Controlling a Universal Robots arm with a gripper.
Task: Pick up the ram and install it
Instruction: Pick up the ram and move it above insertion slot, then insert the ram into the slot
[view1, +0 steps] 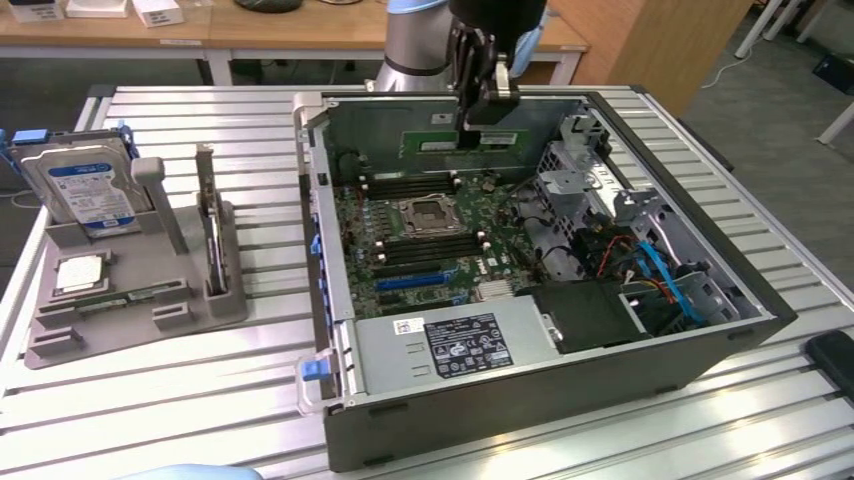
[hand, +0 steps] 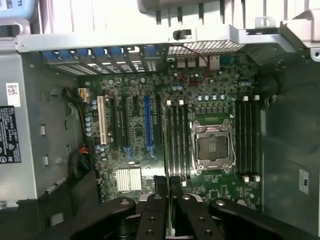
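- The ram (view1: 470, 141) hangs in the air over the open computer case (view1: 747, 300), lengthwise across the jaws, with a green end sticking out to either side of them.
- The gripper (view1: 478, 122) is closed on it: the jaws pinch the two flat faces at about mid-length, with only the board's thinness between them.
- I judge it light and stiff but easily damaged. It is a thin board with small chips, so it is best held by its flat faces near the middle, clear of the contact edge. Its smooth faces could let it pivot in a narrow pinch.
- Below the jaws lies the motherboard (view1: 427, 235).
- Long dark memory slots (hand: 177, 142) run beside the CPU socket (hand: 214, 145).
- Well off to one side of the jaws, outside the case, a grey holder (view1: 134, 290) carries a hard drive (view1: 87, 190).
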